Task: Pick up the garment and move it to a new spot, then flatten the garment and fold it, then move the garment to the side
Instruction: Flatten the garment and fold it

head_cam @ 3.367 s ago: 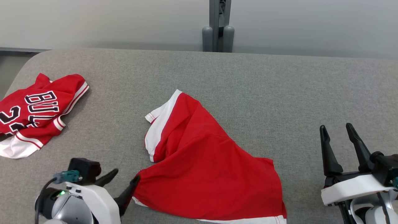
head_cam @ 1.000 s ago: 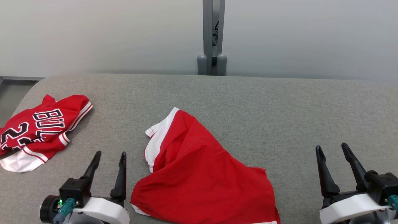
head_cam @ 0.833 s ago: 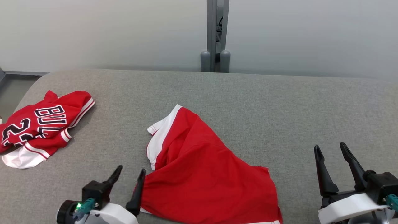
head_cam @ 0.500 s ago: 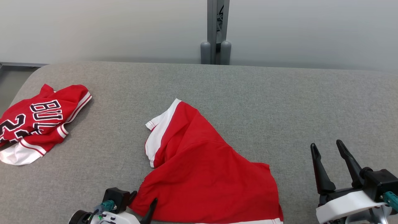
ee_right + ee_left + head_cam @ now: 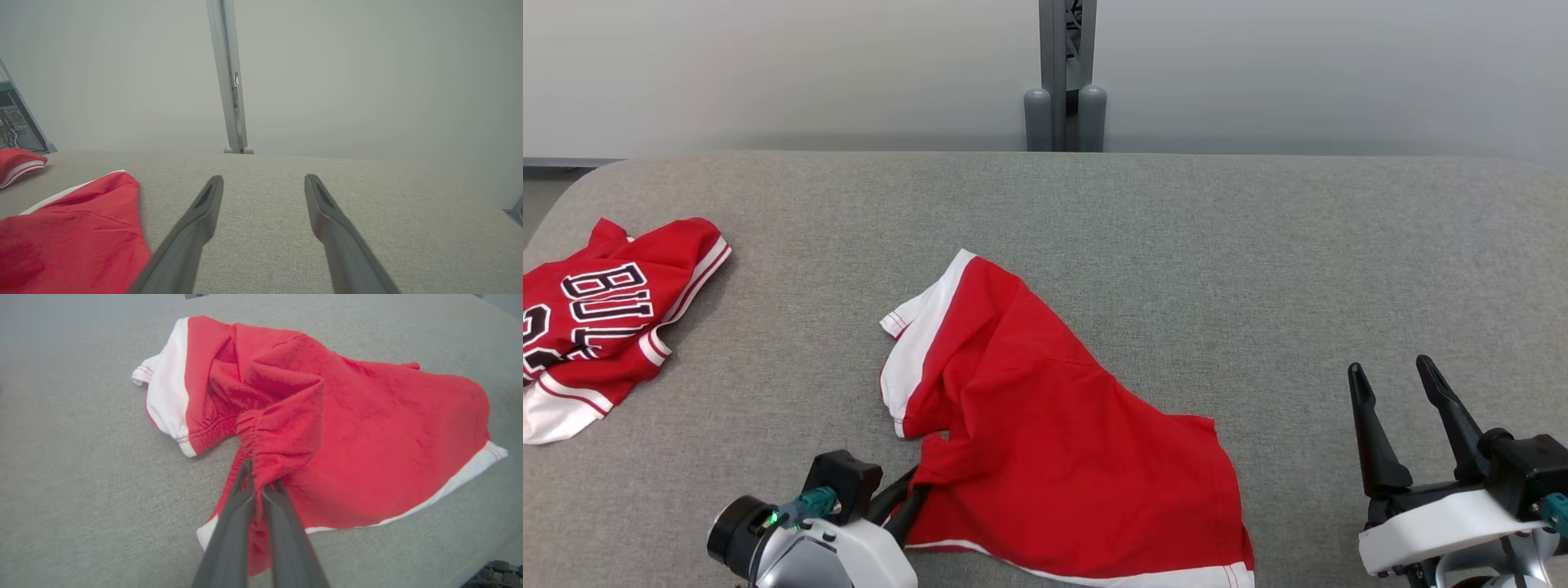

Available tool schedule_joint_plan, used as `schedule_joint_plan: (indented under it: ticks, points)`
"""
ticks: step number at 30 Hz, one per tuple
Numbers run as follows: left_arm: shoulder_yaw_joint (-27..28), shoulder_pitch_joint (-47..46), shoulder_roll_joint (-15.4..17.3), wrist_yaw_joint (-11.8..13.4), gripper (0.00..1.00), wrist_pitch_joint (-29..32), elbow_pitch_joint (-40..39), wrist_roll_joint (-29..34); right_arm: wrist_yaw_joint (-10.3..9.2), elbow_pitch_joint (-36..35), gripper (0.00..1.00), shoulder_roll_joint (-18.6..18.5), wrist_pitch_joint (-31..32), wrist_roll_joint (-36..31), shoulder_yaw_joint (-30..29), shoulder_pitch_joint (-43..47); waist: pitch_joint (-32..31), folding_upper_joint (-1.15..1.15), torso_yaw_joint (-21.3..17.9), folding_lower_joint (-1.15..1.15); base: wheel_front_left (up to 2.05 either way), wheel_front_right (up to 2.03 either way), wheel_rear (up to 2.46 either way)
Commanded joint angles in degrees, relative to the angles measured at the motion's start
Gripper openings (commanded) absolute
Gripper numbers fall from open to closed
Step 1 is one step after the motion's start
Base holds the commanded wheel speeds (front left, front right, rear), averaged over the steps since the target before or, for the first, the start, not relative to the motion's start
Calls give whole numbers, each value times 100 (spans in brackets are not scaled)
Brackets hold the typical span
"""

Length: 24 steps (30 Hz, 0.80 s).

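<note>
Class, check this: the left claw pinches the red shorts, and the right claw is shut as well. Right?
Not quite. The right claw is open, seen in the right wrist view; the left claw does pinch the red shorts.

The red shorts with white hems are laid rumpled mid-way across the grey padded surface, waistband bunched.

Even, soft light (wrist views' edges warped).
</note>
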Motion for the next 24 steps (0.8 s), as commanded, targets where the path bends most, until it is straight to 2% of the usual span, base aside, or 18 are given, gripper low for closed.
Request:
schedule_joint_plan:
  ticks: [1,6,9,12,16,21,22,23,24]
  points:
    - [49,-117,79,58,0,51,-204,45,9,7,100,-29,-29,36,-35,-60,21,0,-22,0,0,0,0]
    - [161,-340,201,147,0,316,-858,44,9,6,100,-29,-34,51,-48,-101,93,0,-83,0,0,0,0]
    - [211,-572,211,165,0,485,-892,6,9,12,100,-30,-36,63,-20,-177,153,0,-161,0,0,0,0]
    - [267,-861,104,177,0,557,-576,-73,9,42,100,-31,-35,56,23,-228,206,0,-282,0,0,0,0]
    - [327,-1239,-86,137,0,614,222,-242,9,82,100,-29,-40,53,111,-330,291,0,-459,0,0,0,0]
    - [356,-1633,-395,85,0,396,1124,-369,9,112,100,-29,-48,66,113,-386,400,0,-583,0,0,0,0]
    - [337,-1682,-445,91,15,387,1287,-373,9,118,100,-28,-52,62,113,-393,410,0,-593,0,0,0,0]
    - [319,-1742,-481,91,46,331,1414,-352,9,127,100,-29,-61,58,114,-394,417,0,-601,0,0,0,0]
    - [316,-1808,-517,97,99,265,1518,-338,9,134,100,-29,-67,58,112,-388,421,0,-605,0,0,0,0]
